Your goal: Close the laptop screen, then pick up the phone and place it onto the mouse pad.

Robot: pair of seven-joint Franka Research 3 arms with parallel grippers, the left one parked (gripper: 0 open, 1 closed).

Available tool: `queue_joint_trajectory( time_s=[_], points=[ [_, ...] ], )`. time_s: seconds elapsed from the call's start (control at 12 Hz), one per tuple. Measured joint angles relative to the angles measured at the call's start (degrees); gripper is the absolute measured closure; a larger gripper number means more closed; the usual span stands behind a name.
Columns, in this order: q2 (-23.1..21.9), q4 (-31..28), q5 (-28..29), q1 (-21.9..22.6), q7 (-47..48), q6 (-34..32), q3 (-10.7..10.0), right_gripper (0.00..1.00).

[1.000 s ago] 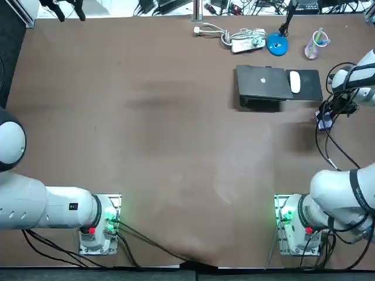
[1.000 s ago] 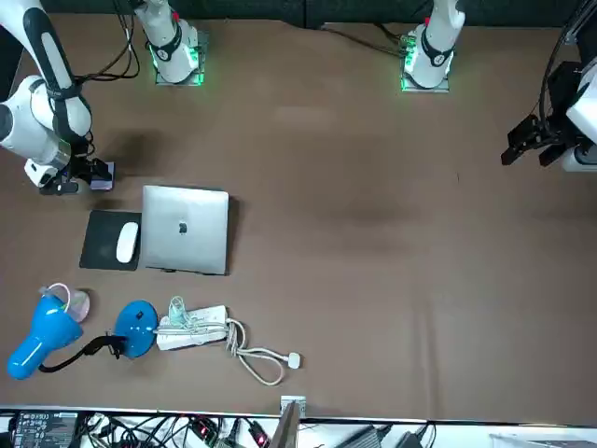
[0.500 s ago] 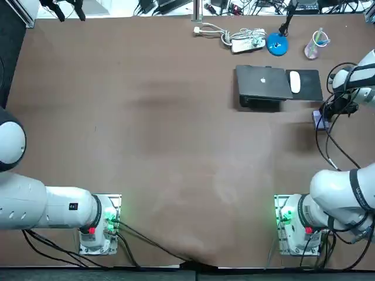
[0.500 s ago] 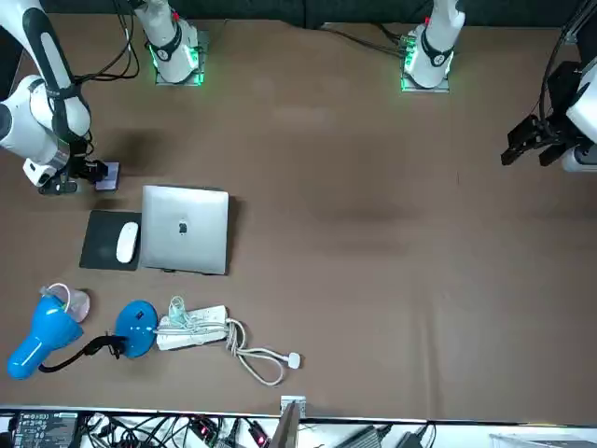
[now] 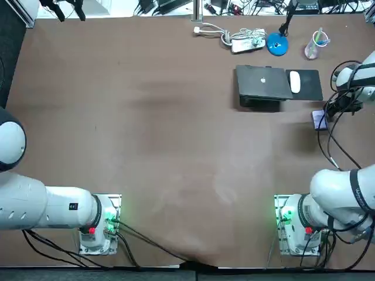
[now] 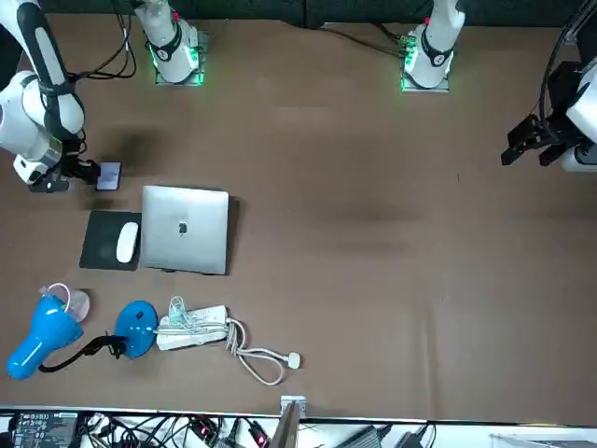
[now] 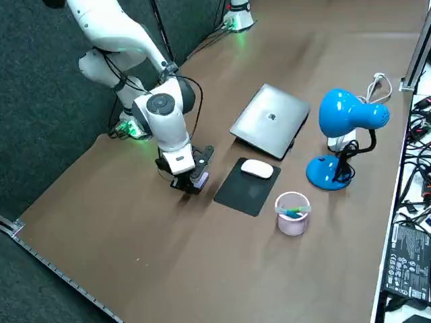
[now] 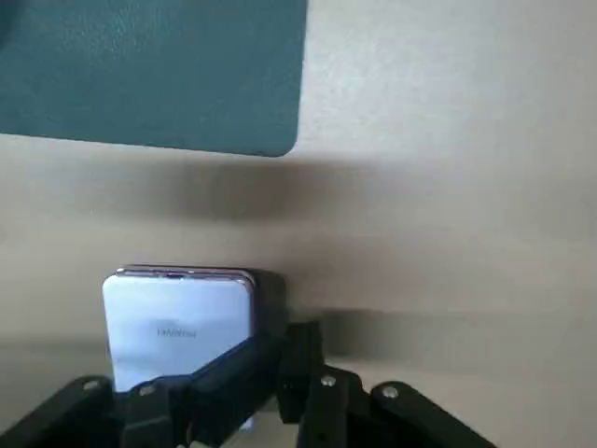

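The silver laptop (image 5: 262, 83) lies with its lid shut, beside the dark mouse pad (image 5: 309, 89) that carries a white mouse (image 5: 295, 81). A pale lilac phone (image 5: 319, 119) sits just on the robot's side of the pad, at the table's right edge. My right gripper (image 5: 338, 109) is low at the phone's outer end. In the wrist view the phone (image 8: 177, 322) shows face up, its near end hidden behind the gripper (image 8: 233, 373), with the mouse pad's corner (image 8: 154, 75) beyond. From the side, the phone (image 7: 199, 179) juts out from under the gripper (image 7: 188, 177) toward the mouse pad (image 7: 244, 190).
A blue desk lamp (image 5: 276, 42), a white power strip with its cable (image 5: 246, 41) and a pink cup (image 5: 315, 45) stand along the far edge behind the laptop. The right table edge runs close beside the gripper. The mouse (image 7: 257, 169) takes up the pad's laptop-side half.
The right arm's wrist has swung outward toward the table's right edge, and the phone has shifted slightly toward the table's middle, showing more of itself.
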Motion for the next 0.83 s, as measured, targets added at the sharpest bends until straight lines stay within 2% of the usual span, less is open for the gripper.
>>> queue_joint_trajectory(
  time_s=[0.17,0.42,0.83],
  points=[
    [-1.6,1.1,-0.1,-0.1,0.0,-2.7,0.0,0.92],
    [-4.9,3.9,-0.1,-0.1,1.6,-11.4,0.3,0.92],
    [-5.1,4.0,-0.1,3.2,13.9,-13.3,1.1,0.92]
  ],
)
